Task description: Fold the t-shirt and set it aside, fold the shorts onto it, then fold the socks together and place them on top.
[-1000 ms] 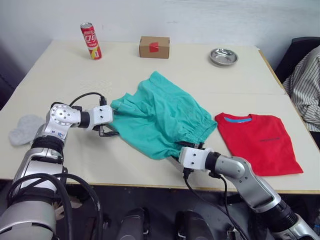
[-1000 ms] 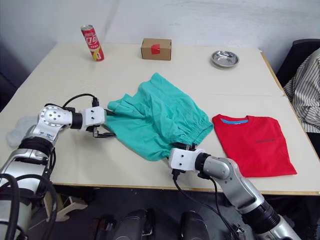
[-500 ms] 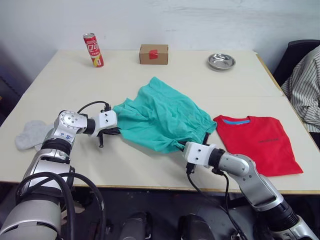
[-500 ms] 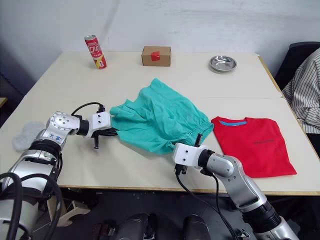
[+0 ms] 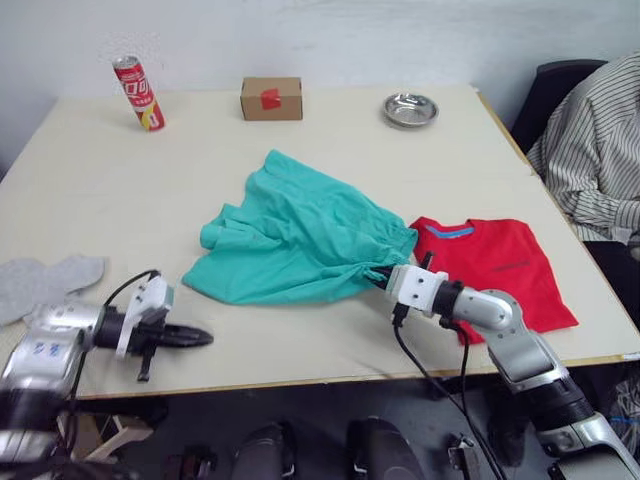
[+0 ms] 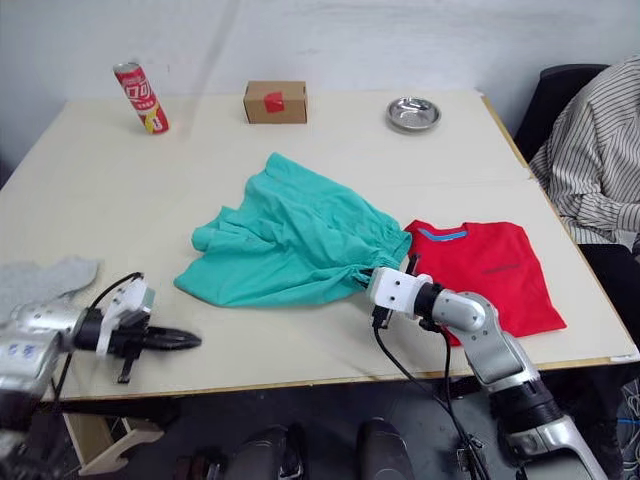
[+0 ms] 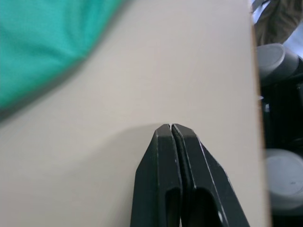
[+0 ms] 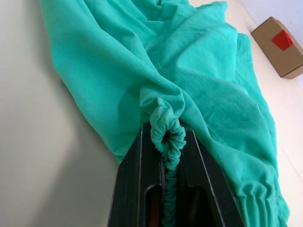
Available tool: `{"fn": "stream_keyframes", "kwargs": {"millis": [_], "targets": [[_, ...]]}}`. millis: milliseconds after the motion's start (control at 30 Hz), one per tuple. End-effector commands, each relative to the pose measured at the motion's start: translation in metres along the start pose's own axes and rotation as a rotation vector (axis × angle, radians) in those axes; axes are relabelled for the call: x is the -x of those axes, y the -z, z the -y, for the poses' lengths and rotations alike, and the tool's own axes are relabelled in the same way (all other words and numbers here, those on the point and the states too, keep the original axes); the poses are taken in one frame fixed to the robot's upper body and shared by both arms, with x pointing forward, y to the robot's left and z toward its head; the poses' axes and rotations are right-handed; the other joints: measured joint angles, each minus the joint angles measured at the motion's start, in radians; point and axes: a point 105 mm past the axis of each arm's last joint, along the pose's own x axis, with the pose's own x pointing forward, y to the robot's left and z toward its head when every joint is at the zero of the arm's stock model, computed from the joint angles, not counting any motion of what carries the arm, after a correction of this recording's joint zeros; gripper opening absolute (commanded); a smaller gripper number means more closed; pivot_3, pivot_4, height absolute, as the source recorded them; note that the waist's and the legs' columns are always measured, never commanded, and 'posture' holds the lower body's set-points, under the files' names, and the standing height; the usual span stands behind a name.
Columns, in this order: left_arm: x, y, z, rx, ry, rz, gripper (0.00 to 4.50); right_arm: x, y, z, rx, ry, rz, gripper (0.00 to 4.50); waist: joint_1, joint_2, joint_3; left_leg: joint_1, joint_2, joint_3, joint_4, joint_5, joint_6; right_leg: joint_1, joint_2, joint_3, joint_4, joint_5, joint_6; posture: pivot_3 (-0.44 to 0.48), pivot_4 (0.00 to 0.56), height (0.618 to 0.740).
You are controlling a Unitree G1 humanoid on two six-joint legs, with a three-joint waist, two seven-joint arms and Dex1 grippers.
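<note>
The teal shorts (image 5: 300, 235) lie crumpled in the middle of the table. My right gripper (image 5: 377, 274) is shut on their gathered waistband (image 8: 167, 136) at the shorts' right corner. The red t-shirt (image 5: 495, 270) lies folded flat to the right of the shorts, beside my right arm. The grey socks (image 5: 45, 286) rest at the table's left edge. My left gripper (image 5: 203, 338) is shut with nothing in it, low over the bare table near the front edge, apart from the shorts (image 7: 42, 42).
Along the far side of the table (image 5: 300, 340) stand a red can (image 5: 138, 92), a small cardboard box (image 5: 271, 98) and a metal bowl (image 5: 410, 109). A person in a striped shirt (image 5: 590, 150) sits by the right edge.
My left gripper has shut and drawn back from the shorts' left edge toward the front left. The right gripper has closed on the waistband. The camera has shifted.
</note>
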Motion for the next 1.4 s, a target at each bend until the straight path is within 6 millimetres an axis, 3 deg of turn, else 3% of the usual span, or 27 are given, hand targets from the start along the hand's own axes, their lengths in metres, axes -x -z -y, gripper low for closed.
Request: {"fn": "stream_keyframes", "kwargs": {"millis": [33,100,200,300,533,700,900,1133,1200,1367,1400], "targets": [[0.009,-0.027,0.02,-0.041,-0.08,0.068,0.03,0.0,-0.009,0.01,0.022,0.003,0.074,0.0,0.01,0.0,0.003,0.0,0.0,-0.001,0.0,-0.002,-0.004,0.0,0.0,0.0,0.0,0.0,0.0,0.0,0.15,0.74],[0.011,-0.028,0.019,-0.082,-0.177,0.082,0.03,0.0,-0.009,0.011,0.019,-0.011,0.091,0.0,0.02,0.002,0.004,0.0,0.0,-0.003,0.0,-0.002,-0.006,0.0,0.0,-0.001,0.0,0.0,0.0,0.0,0.15,0.74],[0.02,-0.022,-0.001,-0.153,-0.395,0.076,0.03,0.004,-0.005,0.007,0.014,-0.046,0.098,0.0,0.032,0.003,0.004,0.0,0.0,-0.002,-0.001,-0.002,-0.007,-0.001,0.0,-0.001,0.0,0.0,-0.001,0.0,0.15,0.74],[0.022,-0.016,-0.011,-0.197,-0.438,0.054,0.61,0.004,-0.004,0.002,0.013,-0.079,0.106,0.0,0.032,0.003,0.005,0.0,0.0,-0.002,-0.002,-0.002,-0.008,-0.001,0.0,-0.002,0.0,-0.001,-0.002,0.0,0.15,0.74],[0.024,-0.02,-0.06,-0.51,-0.462,-0.019,2.83,0.002,-0.01,0.001,0.005,-0.075,0.132,0.0,0.035,0.004,0.005,0.0,0.0,0.0,-0.002,-0.003,-0.008,-0.002,-0.001,-0.002,0.0,-0.001,-0.002,0.0,0.15,0.74],[0.016,-0.024,-0.084,-0.679,-0.409,-0.088,4.34,0.006,-0.012,0.004,0.01,-0.048,0.129,0.0,0.03,0.003,0.005,-0.001,0.0,0.002,-0.002,-0.004,-0.008,-0.004,0.0,-0.002,0.0,-0.001,-0.002,0.0,0.15,0.74],[-0.003,-0.023,-0.1,-0.772,-0.361,-0.171,4.34,0.014,-0.012,0.005,0.001,-0.02,0.111,0.0,0.034,0.003,0.005,0.0,0.0,0.005,-0.001,-0.001,-0.001,-0.003,0.0,-0.002,0.002,0.0,-0.001,0.0,0.15,0.74],[-0.026,-0.046,-0.12,-0.884,-0.462,-0.15,4.34,0.015,-0.015,0.007,-0.001,0.003,0.103,0.0,0.056,0.005,0.004,0.002,0.0,0.004,0.001,-0.003,0.001,-0.003,-0.002,-0.002,0.005,0.003,-0.001,0.0,0.15,0.74],[-0.027,-0.056,-0.134,-0.854,-0.578,-0.134,4.34,0.015,-0.015,0.007,-0.001,0.005,0.103,0.0,0.065,0.005,0.004,0.002,0.0,0.004,0.001,-0.003,0.001,-0.003,-0.002,-0.002,0.005,0.003,-0.001,0.0,0.15,0.74],[-0.05,-0.064,-0.131,-0.886,-0.532,-0.096,4.34,0.012,-0.018,0.008,-0.001,0.006,0.112,0.0,0.078,0.005,0.004,0.001,-0.001,0.005,0.002,-0.003,0.001,-0.003,-0.003,-0.002,0.005,0.003,-0.001,0.0,0.15,0.74],[-0.052,-0.063,-0.13,-0.88,-0.524,-0.097,4.16,0.011,-0.018,0.008,-0.001,0.007,0.113,0.0,0.079,0.005,0.004,0.001,-0.001,0.005,0.001,-0.003,0.001,-0.003,-0.003,-0.002,0.005,0.003,-0.001,0.0,0.15,0.74]]}}
